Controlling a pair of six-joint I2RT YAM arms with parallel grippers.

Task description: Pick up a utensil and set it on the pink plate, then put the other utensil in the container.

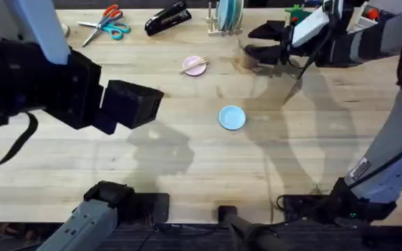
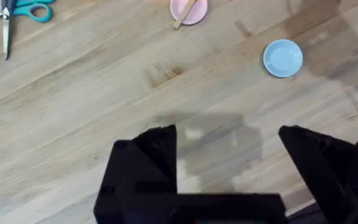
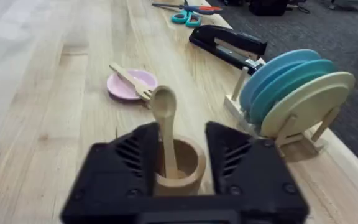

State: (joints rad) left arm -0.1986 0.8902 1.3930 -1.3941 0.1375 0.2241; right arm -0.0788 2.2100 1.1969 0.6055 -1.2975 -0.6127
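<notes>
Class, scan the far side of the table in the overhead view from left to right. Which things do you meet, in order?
Scissors → black stapler → pink plate with the wooden fork on it → rack of plates → right gripper.

Pale wooden plank surface (image 1: 187,150), visible grain, soft shadows cast across it. Dark grey carpeted floor (image 3: 328,28) beyond the far edge. Even overhead lighting.
</notes>
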